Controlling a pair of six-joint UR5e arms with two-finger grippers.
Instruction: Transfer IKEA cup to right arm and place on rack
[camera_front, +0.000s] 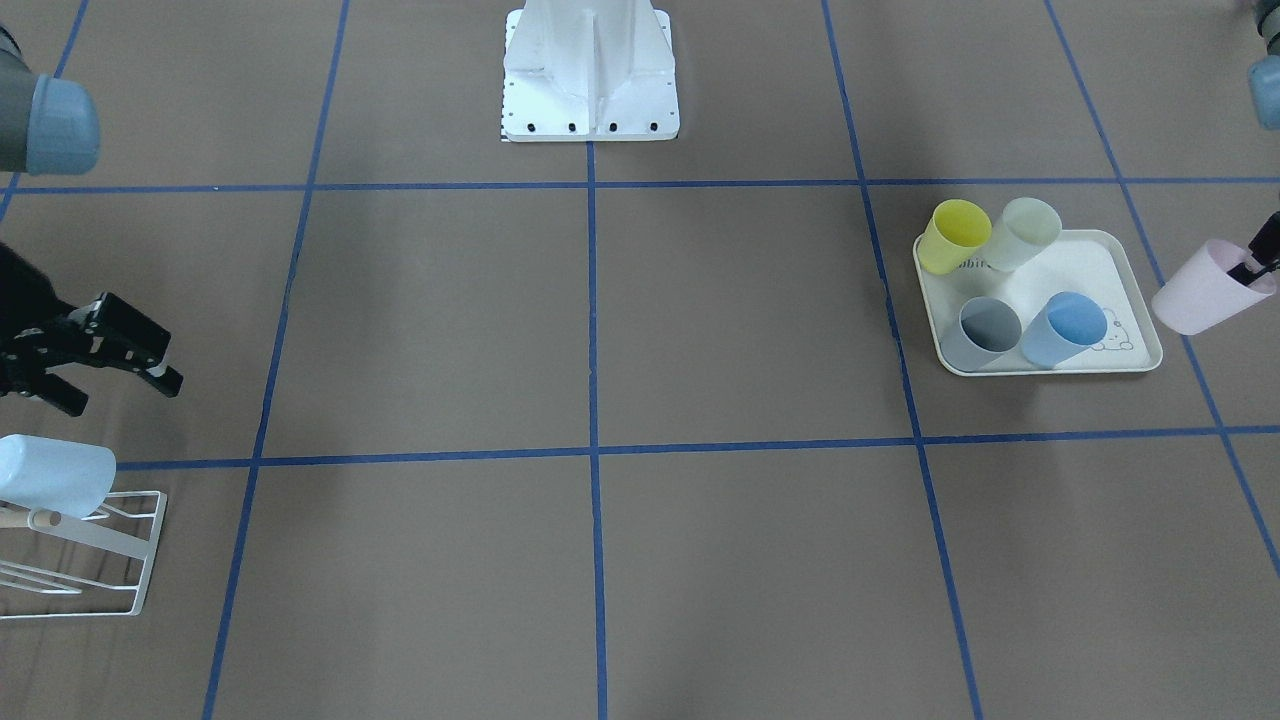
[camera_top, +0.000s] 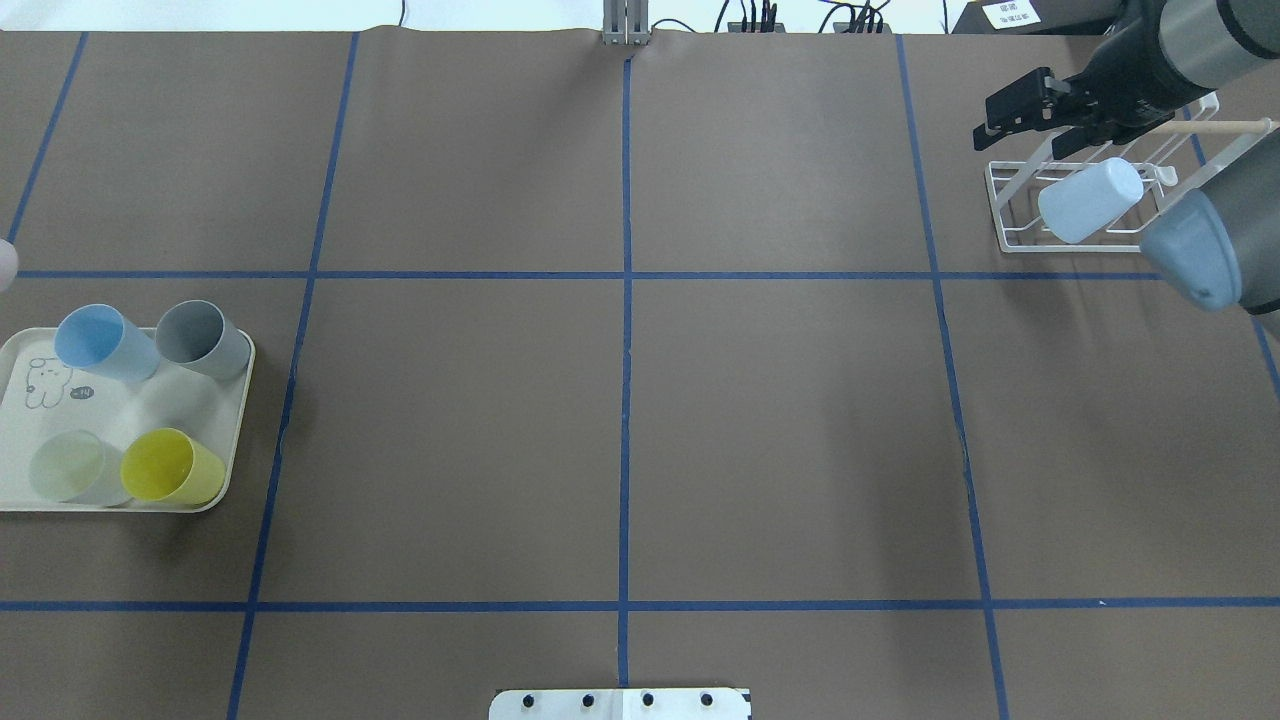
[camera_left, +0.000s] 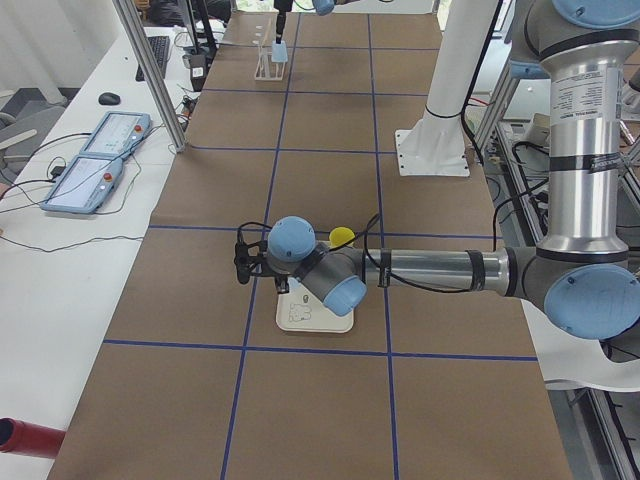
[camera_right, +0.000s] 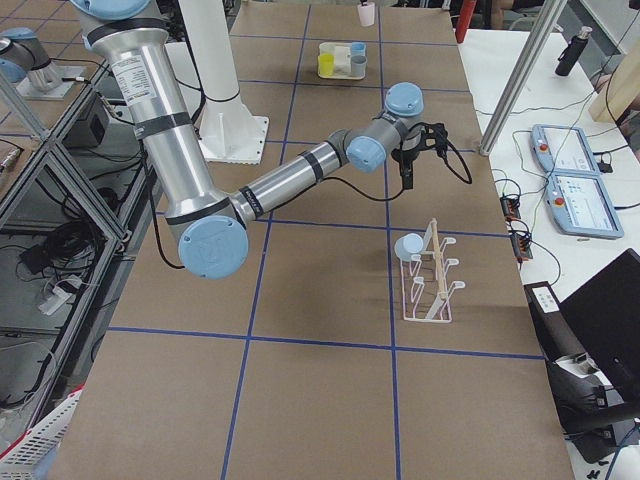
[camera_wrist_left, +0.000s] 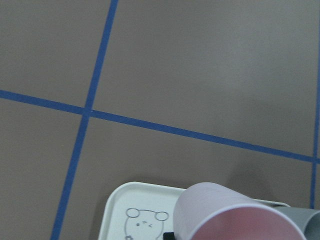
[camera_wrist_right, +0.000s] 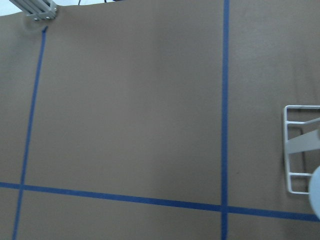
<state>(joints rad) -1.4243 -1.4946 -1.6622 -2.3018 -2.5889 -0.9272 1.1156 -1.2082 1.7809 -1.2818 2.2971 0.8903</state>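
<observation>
One pale blue cup: on rack
right gripper: beside rack, jaws wide, empty
left gripper: holding pink cup, well apart

Tray lettering: the cream tray on the bench bears small dark print at its 10 o'clock corner in the front-facing view. The yellow cup covers the start of it, and the visible letters read roughly "bbit".
Tray drawing: an outline animal face with a small mark beside it. No words are legible there.
Left arm sticker: a white label with dark print on the upright tube, too small to read.
Right arm sticker: the same kind of label, also illegible.
Far-edge card: a white card at 1 o'clock in the overhead view. Its characters are blurred.
</observation>
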